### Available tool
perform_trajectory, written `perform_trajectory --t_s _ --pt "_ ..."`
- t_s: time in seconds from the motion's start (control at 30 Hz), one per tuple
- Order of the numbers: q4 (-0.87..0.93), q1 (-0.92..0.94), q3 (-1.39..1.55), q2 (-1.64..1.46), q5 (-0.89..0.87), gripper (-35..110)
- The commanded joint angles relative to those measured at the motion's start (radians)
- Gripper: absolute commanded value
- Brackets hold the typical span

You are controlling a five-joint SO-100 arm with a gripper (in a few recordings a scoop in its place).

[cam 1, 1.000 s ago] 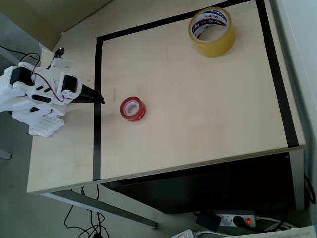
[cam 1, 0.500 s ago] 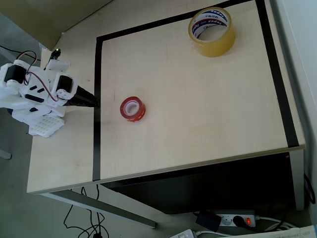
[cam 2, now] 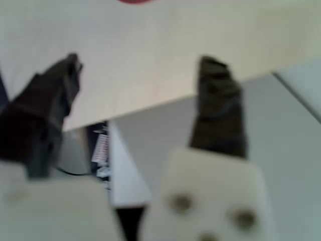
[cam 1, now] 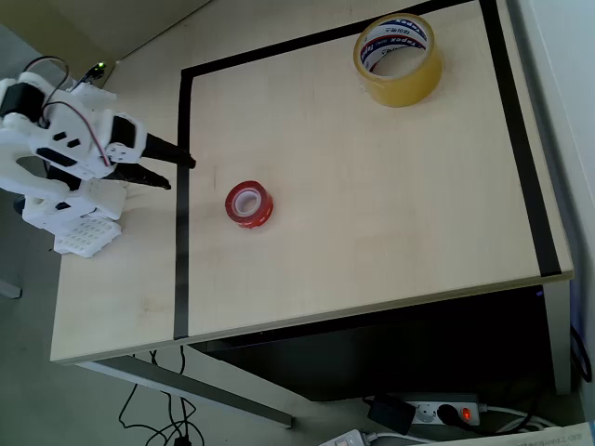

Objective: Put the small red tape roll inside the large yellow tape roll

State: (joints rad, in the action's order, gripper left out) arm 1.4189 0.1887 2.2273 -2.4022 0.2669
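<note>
Nothing done yet: my gripper [cam 1: 179,173], fingers spread and empty, sits beside the small red tape roll [cam 1: 249,204], which lies well apart from the large yellow tape roll [cam 1: 398,59].

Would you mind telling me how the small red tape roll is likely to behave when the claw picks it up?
The small red tape roll lies flat on its side, so it probably won't roll. It looks small and light, likely sliding if nudged. Its rigid ring shape should hold firm between the open claw fingers.
</note>
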Motion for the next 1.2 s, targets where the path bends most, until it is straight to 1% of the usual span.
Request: perform_trajectory --t_s 0.0,0.23,0.83,0.9,0.97,1.07,1.17 --pt "0.032 0.028 -0.107 0.175 0.026 28" --pt "-0.006 0.028 -0.074 0.324 0.031 29" --pt "-0.229 0.063 -0.114 0.706 0.084 30" --pt "-0.249 0.063 -0.114 0.733 0.084 25" --pt "-0.265 0.060 -0.114 0.753 0.084 13" --pt "-0.293 0.061 -0.120 0.761 0.077 0" --pt "-0.293 0.072 -0.137 0.765 0.078 0"
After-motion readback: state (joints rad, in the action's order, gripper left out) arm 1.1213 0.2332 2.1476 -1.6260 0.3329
